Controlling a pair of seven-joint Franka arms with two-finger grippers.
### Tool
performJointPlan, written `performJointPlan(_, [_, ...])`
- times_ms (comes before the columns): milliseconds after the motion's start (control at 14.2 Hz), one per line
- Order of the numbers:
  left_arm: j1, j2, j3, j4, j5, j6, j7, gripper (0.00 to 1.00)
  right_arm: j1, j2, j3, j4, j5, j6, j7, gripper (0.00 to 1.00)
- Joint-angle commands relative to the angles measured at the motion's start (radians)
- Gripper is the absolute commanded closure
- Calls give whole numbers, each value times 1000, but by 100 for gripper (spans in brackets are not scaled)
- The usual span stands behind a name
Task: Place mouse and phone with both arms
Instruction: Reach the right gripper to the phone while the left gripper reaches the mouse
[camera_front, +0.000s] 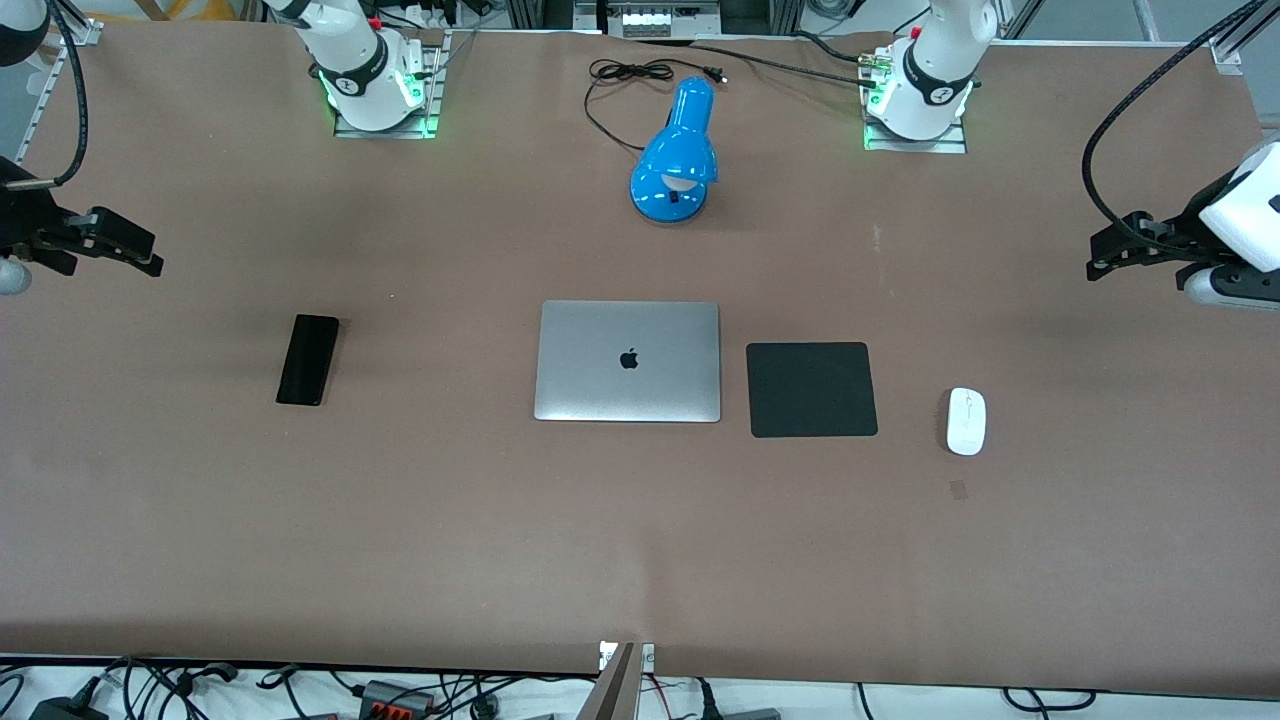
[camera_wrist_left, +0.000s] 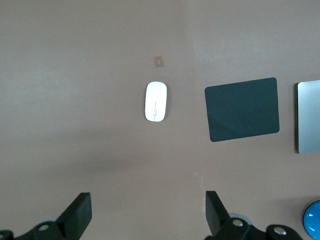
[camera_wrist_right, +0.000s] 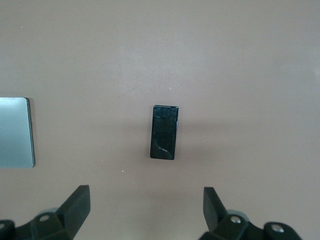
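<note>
Both grippers hung empty with fingers apart as I watched: left gripper (camera_wrist_left: 147, 215) over bare table by the mouse (camera_front: 966, 421), right gripper (camera_wrist_right: 145, 212) by the phone (camera_front: 307, 359).

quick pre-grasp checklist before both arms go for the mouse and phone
1. Left gripper fingers open, nothing held: ok.
2. Right gripper fingers open, nothing held: ok.
3. Small white oval mouse lies alone on the brown table, apart from the square black pad: ok.
4. Slim black phone lies flat, apart from the closed silver laptop: ok.
5. Grippers over their targets: not ok, both wait at the table's ends.
</note>
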Motion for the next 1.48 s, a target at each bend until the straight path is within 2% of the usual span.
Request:
performJointPlan(0, [7,-16,4,-11,-26,-8,18,0,-7,-16,7,-16,2,0,-13,0])
performJointPlan(281, [6,17,4,6,-21,-4,9,0,-7,-8,8,-15,1,6,-13,0])
performJointPlan(422, [7,96,1,71,-14,-4,12,0,-6,25,8,-7,-1,0,-14,0])
performJointPlan(703, [21,263,9,86,-17,6,18,0,-4,114,8,-10,-10,20,3,0])
performJointPlan(844, [19,349,9,86,-15,17,17,0,-10,168,7,-33,-22,80,3,0])
performJointPlan(1055, [16,454,7,76,32,109,18,0,-18,244,1,-90,-48,187,3,0])
performJointPlan(1406, [4,573,7,75,40,186,19,0,-50,346,-4,-237,-48,439,4,0])
